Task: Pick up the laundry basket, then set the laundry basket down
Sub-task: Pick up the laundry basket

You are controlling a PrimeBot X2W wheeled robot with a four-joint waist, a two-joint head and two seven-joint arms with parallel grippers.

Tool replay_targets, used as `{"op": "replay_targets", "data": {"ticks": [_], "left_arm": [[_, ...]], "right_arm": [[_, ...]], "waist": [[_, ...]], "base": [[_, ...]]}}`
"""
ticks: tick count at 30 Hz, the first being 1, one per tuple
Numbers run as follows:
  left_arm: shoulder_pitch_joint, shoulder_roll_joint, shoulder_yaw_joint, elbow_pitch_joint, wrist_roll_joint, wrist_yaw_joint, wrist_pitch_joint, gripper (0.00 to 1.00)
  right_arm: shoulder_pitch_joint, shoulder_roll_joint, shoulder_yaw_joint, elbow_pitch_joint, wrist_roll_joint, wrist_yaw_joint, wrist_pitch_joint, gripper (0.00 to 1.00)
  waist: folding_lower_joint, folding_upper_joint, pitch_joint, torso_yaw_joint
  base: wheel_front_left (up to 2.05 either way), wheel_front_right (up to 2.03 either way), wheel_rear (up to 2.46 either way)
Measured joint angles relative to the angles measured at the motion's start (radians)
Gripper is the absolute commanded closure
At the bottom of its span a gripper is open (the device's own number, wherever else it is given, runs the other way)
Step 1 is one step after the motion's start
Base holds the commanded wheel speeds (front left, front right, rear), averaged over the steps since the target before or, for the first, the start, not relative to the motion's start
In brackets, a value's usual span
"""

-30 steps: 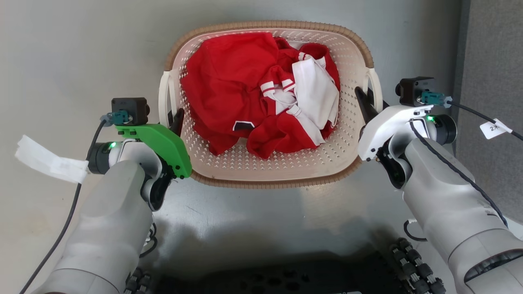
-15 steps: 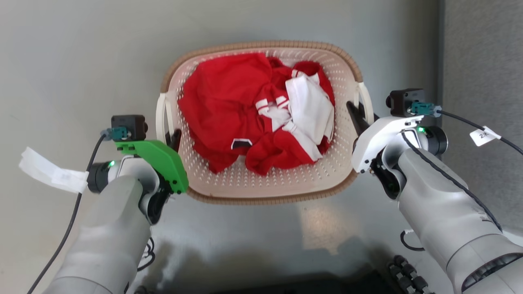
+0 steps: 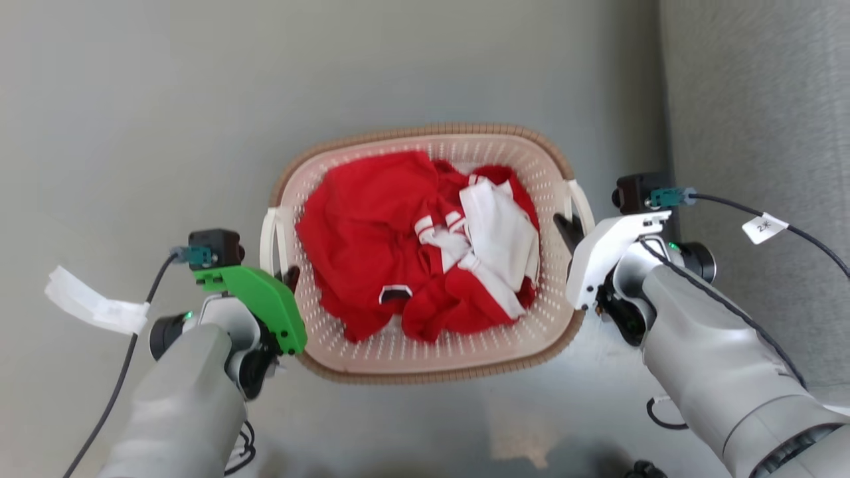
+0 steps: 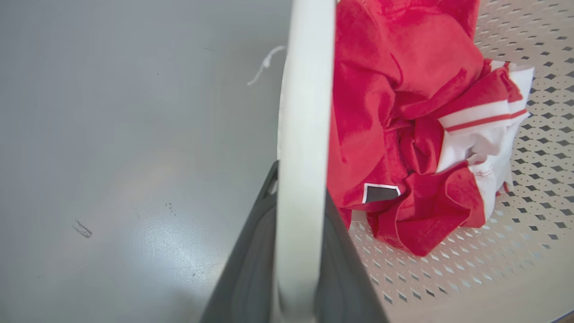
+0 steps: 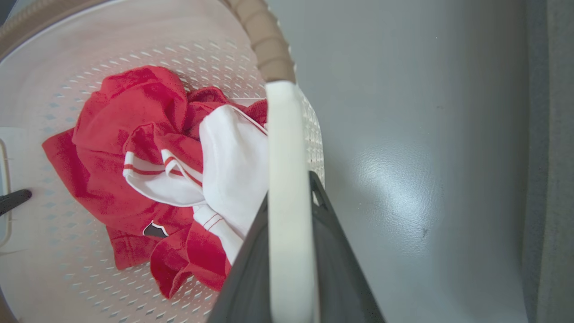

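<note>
Where the head view looks down on the grey floor, the cream-white perforated plastic laundry basket, rounded-rectangular with a brown woven-look rim, lies at centre frame between the two arms. It contains a crumpled heap of red and white garments. The left gripper, under a green housing, is at the white left handle, with one dark finger inside the basket wall. The right gripper, under a white housing, is likewise at the white right handle. Whether the basket rests on the floor or hangs clear of it cannot be told from this view. Left wrist view: the white handle strap runs up between the two dark fingers, which lie tight against it on either side, so the pincer is closed on the handle with no gap visible. The garments lie just right of the strap on the perforated bottom. Right wrist view: the same arrangement, the strap clamped between the dark fingers and the brown rim joining its far end. A dark fingertip of the left gripper shows at the far wall.
</note>
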Motion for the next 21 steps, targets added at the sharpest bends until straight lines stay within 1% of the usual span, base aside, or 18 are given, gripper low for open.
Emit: {"op": "replay_targets", "data": {"ticks": [7,9,15,21], "left_arm": [[0.032,0.001,-0.021,0.007,-0.019,0.0,0.04,1.0],[0.044,0.001,-0.027,0.009,-0.036,0.0,0.052,1.0],[0.091,0.001,-0.044,0.019,-0.065,0.0,0.081,1.0],[0.136,-0.003,-0.063,0.025,-0.086,0.0,0.121,1.0]], "right_arm": [[0.033,-0.001,0.032,0.003,0.056,0.0,0.066,1.0],[0.044,-0.001,0.042,0.004,0.069,-0.007,0.084,1.0],[0.081,0.0,0.067,0.012,0.109,-0.007,0.139,1.0],[0.116,0.002,0.084,0.036,0.129,-0.007,0.189,1.0]], "waist": [[0.0,0.0,-0.096,-0.003],[0.0,0.0,-0.123,-0.004],[0.0,0.0,-0.205,-0.005],[0.0,0.0,-0.287,-0.005]], "base": [[0.0,0.0,0.0],[0.0,0.0,0.0],[0.0,0.0,0.0],[0.0,0.0,0.0]]}}
